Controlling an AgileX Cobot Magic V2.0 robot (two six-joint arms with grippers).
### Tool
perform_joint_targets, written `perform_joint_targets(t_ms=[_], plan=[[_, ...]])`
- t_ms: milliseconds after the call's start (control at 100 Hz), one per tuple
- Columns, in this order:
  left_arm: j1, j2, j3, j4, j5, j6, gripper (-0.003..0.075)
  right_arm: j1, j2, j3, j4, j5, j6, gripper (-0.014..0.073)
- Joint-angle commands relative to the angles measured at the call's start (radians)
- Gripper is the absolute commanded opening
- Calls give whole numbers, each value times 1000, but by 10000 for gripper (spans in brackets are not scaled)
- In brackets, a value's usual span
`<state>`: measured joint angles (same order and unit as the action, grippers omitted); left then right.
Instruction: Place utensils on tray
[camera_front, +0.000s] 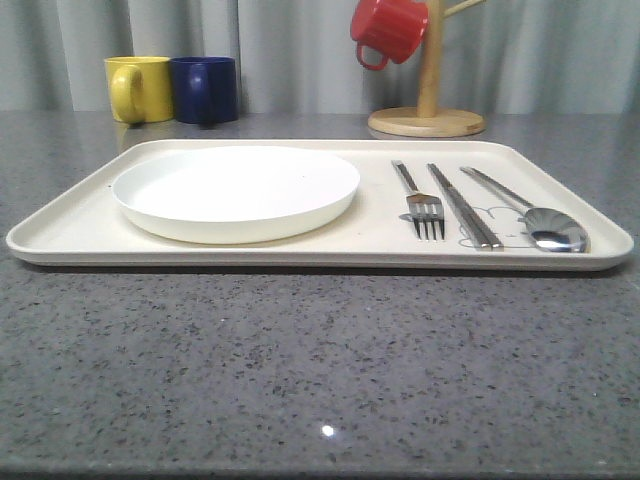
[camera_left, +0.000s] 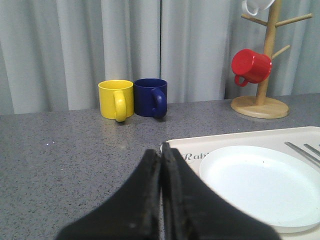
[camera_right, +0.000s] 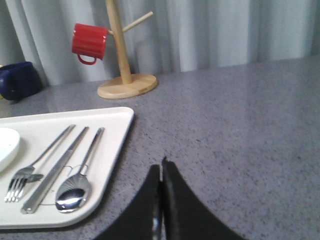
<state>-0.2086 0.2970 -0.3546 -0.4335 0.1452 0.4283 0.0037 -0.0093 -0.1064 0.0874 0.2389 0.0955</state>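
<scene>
The cream tray (camera_front: 70, 240) lies across the grey table. On its right half rest the silver fork (camera_front: 420, 205), the pair of chopsticks (camera_front: 463, 205) and the spoon (camera_front: 535, 218), side by side. The right wrist view has the same fork (camera_right: 30, 170), chopsticks (camera_right: 55, 170) and spoon (camera_right: 77, 187) on the tray (camera_right: 117, 130). My left gripper (camera_left: 161, 152) is shut with nothing in it, hovering by the tray's (camera_left: 240, 137) corner near the "Rabbit" script. Beside the tray's right edge, over bare table, my right gripper (camera_right: 161, 167) is shut and holds nothing.
A round white plate (camera_front: 236, 190) fills the tray's left half. A yellow mug (camera_front: 138, 88) and a dark blue mug (camera_front: 205, 88) stand at the back left. A wooden mug tree (camera_front: 428, 100) with a red mug (camera_front: 388, 30) stands at the back right.
</scene>
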Motion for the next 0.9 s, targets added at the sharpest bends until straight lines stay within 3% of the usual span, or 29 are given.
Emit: perform_joint_targets(t_ms=[0, 300, 890], plan=[[-7, 9, -29, -6, -70, 3, -18, -17, -23, 19, 24, -153, -13, -68], [-7, 9, -29, -6, -70, 3, -18, -14, -23, 115, 22, -345, -13, -68], [-7, 9, -29, -6, -70, 3, -18, -14, -23, 116, 19, -270, -13, -68]])
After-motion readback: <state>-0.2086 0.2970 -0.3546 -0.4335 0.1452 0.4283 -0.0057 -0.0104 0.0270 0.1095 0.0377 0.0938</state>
